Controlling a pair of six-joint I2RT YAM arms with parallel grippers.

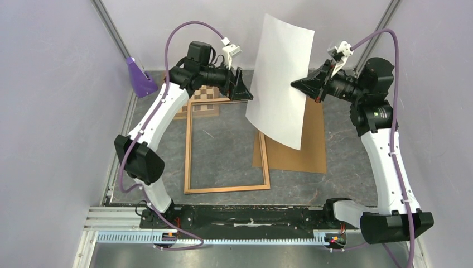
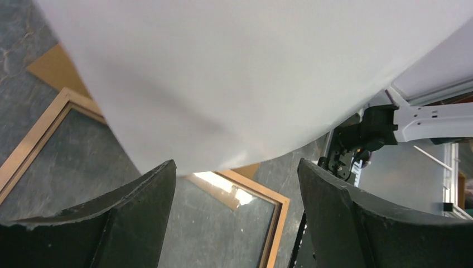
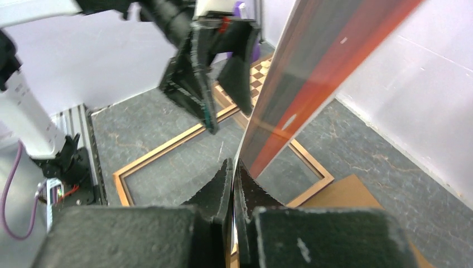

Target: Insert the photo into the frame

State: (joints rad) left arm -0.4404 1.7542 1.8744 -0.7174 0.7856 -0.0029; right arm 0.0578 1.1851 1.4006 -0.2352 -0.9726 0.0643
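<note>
Right gripper [image 3: 233, 173] clamps the photo [image 1: 281, 72]; left gripper [image 1: 242, 88], spread wide, should pinch its free edge over the frame [image 1: 226, 188].

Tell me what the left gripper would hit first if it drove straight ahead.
Most likely the photo, its white back hanging just ahead of the open left gripper; the right gripper pinches it.
</note>
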